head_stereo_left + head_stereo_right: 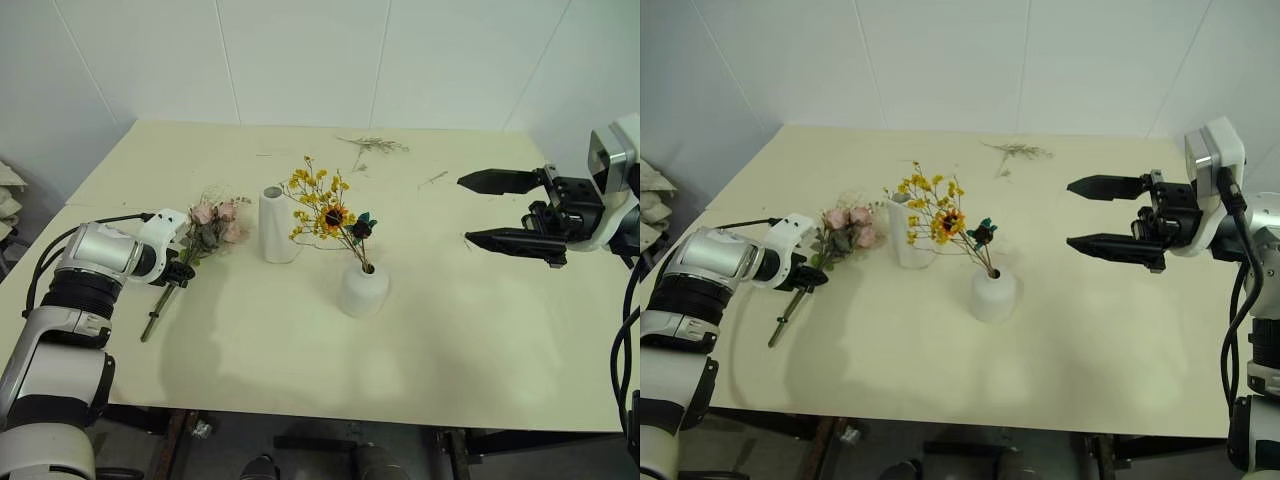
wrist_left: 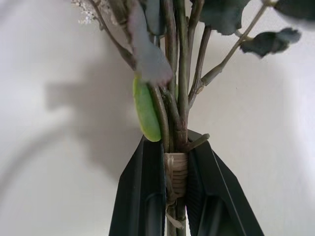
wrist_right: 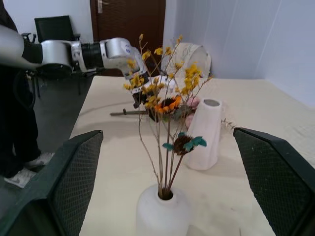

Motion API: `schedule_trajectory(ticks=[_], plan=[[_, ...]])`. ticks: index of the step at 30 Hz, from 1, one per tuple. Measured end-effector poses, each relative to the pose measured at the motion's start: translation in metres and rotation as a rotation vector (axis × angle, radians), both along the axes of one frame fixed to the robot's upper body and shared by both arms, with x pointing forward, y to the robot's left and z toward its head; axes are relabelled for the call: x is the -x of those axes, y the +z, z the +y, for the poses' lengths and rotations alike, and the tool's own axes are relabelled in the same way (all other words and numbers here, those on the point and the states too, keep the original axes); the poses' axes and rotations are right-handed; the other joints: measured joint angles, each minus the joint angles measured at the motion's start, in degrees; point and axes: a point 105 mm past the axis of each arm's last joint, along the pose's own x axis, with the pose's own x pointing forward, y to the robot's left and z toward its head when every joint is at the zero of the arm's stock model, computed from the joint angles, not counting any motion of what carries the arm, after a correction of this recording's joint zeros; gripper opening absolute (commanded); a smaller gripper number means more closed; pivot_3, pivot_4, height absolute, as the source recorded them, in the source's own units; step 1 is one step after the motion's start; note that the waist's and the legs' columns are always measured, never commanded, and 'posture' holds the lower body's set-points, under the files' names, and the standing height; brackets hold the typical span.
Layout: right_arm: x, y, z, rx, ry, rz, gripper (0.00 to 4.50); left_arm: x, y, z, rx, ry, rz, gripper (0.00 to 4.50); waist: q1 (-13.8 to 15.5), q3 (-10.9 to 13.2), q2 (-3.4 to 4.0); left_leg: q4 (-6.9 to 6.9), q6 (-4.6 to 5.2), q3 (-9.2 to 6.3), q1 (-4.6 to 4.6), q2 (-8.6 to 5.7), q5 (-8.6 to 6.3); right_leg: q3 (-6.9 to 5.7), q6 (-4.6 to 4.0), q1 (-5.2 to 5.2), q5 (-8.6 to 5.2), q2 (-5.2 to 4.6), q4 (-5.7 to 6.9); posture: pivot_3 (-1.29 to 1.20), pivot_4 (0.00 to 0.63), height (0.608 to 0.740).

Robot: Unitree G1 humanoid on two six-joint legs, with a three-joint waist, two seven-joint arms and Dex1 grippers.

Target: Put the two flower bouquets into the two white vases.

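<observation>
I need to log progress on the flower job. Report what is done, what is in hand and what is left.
Done: the yellow bouquet stands in the short round vase. In hand: the left gripper is shut on the pink rose bouquet at its bound stems, low over the table. Left: getting it into the tall vase, which holds nothing yet. The right gripper hangs open, holding nothing.

Left claw (image 1: pixel 180 272) is clamped tight, angled downward; right claw (image 1: pixel 492 211) hangs level, fingers spread wide.
</observation>
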Motion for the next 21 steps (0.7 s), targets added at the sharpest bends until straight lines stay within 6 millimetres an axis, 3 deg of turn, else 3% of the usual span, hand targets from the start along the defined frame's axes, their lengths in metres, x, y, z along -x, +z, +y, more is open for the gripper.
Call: schedule_trajectory(ticks=[4,6,12,21], plan=[[-0.001,-0.001,0.0,-0.002,-0.004,0.009,4.5,-0.01,0.012,0.0,0.002,-0.023,-0.103,0.2,0.1,0.0,0.0,0.03,-0.02,-0.01,-0.09,0.0,0.0,-0.01,0.04,-0.02,0.02,-0.02,-0.05,0.0,0.15,0.74],[-0.003,-0.002,-0.002,0.003,-0.023,0.011,4.5,-0.018,0.028,-0.001,0.012,-0.03,-0.181,0.2,0.2,0.0,0.0,0.03,-0.02,-0.02,-0.14,-0.01,0.0,-0.02,0.07,-0.03,0.04,-0.02,-0.1,0.0,0.15,0.74],[-0.017,-0.008,-0.012,0.003,-0.127,0.034,4.5,-0.043,0.095,0.0,0.067,-0.052,-0.553,0.2,0.2,0.0,0.0,0.02,-0.06,0.02,-0.2,-0.06,-0.01,-0.03,0.12,-0.07,0.06,-0.14,-0.18,0.0,0.15,0.74],[-0.028,-0.018,-0.016,-0.048,-0.193,0.066,4.5,-0.048,0.166,-0.041,0.403,-0.218,-0.967,0.2,0.2,0.0,0.0,0.03,-0.07,0.03,-0.23,-0.08,-0.01,-0.04,0.15,-0.09,0.07,-0.15,-0.14,0.0,0.15,0.74]])
